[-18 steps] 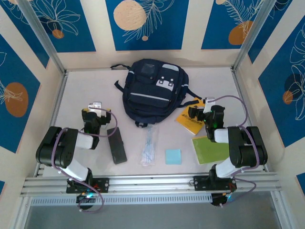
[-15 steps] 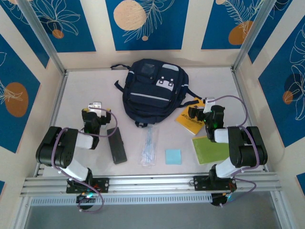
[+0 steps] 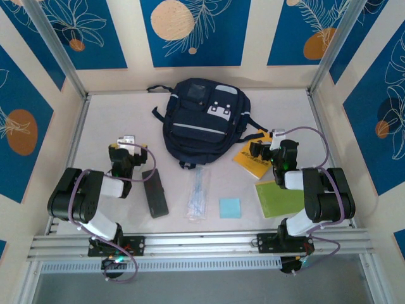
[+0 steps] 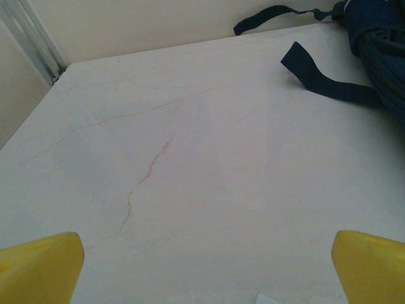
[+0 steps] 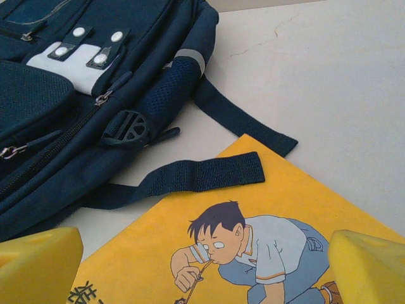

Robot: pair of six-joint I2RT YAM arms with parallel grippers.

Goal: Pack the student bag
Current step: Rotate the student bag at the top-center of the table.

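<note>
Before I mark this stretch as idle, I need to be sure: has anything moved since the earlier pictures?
Nothing visibly changed. The left and right jaws stay open and in place; the student bag, yellow picture book, green sheet and black case lie where they were.

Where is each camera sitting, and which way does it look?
Top external: above and behind, looking down at table, student bag, left arm, right arm.
Left wrist: on the left arm, facing across table toward a bag strap; left end effector at bottom.
Right wrist: on right arm, facing bag and yellow book; right end effector at bottom.
Shared: the bag.
</note>
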